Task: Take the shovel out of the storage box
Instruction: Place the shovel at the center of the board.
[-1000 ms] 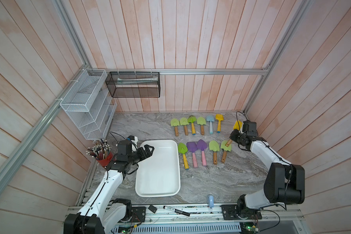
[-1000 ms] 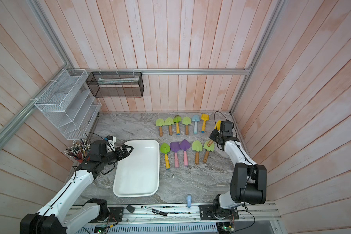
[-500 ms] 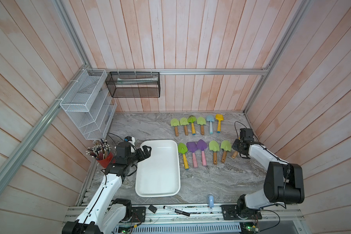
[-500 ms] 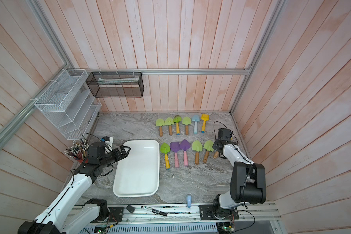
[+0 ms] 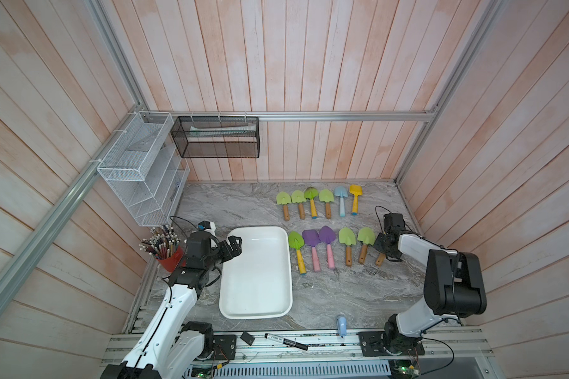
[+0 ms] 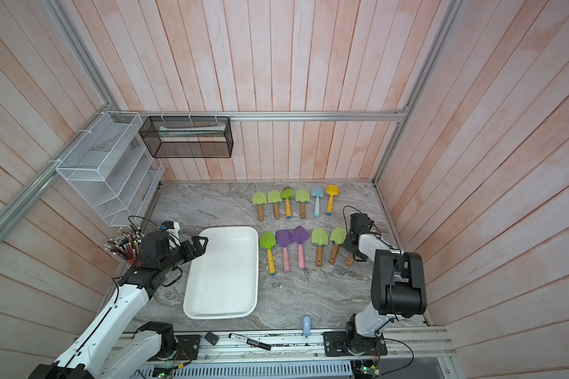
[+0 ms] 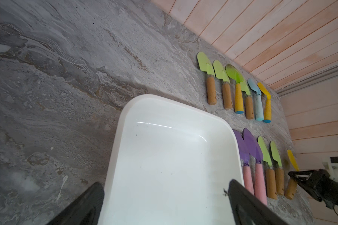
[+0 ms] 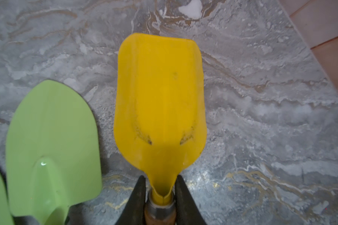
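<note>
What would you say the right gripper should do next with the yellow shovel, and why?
Probably open the right gripper and let go: the yellow shovel it grips by the neck seems to lie on the table beside a green shovel, and the storage box looks empty.

A robot test cell: plank walls (image 5: pixel 309 65) box in a marble-look tabletop (image 5: pixel 243 203), aluminium framing (image 5: pixel 342 115) crosses the upper middle, and the left arm (image 5: pixel 174 305) and right arm (image 5: pixel 414 244) stand on a slotted rail (image 5: pixel 467 344) along the bottom edge.
</note>
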`<action>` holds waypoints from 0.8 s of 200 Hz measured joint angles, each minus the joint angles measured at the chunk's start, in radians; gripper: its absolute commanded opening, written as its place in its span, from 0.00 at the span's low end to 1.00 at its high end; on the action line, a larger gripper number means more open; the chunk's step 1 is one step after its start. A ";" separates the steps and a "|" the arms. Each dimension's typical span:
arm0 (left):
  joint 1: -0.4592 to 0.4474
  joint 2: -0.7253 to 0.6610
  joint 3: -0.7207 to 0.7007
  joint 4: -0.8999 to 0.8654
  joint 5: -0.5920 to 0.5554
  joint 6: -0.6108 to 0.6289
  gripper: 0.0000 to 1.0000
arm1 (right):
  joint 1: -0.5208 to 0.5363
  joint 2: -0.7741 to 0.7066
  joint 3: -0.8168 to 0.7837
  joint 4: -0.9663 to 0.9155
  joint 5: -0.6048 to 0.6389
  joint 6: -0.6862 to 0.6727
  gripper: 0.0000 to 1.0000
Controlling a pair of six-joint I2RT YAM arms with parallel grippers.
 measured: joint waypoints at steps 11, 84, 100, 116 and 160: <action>0.000 -0.006 0.000 0.007 -0.014 0.000 1.00 | 0.000 0.008 0.000 0.004 0.001 -0.001 0.18; 0.005 -0.006 -0.027 0.045 -0.085 0.000 1.00 | 0.000 0.025 0.003 0.035 0.010 -0.001 0.33; 0.005 -0.006 -0.031 0.051 -0.102 -0.001 1.00 | 0.000 0.025 0.001 0.034 0.006 -0.001 0.38; 0.005 -0.006 -0.034 0.058 -0.123 -0.001 0.99 | 0.000 0.024 0.001 0.034 0.002 0.003 0.42; 0.008 -0.006 -0.043 0.075 -0.225 0.000 0.98 | 0.000 -0.054 -0.023 0.032 -0.005 0.006 0.50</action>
